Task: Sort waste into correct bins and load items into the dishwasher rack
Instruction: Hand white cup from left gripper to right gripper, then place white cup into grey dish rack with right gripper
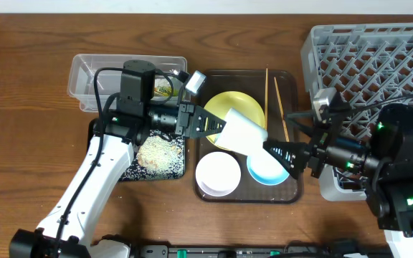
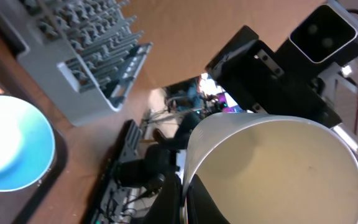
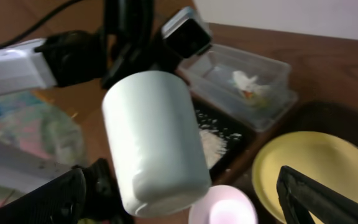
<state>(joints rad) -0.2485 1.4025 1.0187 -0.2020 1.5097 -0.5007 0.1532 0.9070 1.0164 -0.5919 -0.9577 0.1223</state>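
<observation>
Brown wooden table [image 1: 20,107] below pale wall [image 3: 291,12]

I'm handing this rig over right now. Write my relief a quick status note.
Grippers: the left gripper is shut on the cup at its rim, holding it above the brown tray. The right gripper is open at the cup's base.
Done: paper and packet in tub; crumbs in black tray.
Left: plate, white bowl, blue bowl, chopsticks and the cup go into the rack, which looks empty.
</observation>
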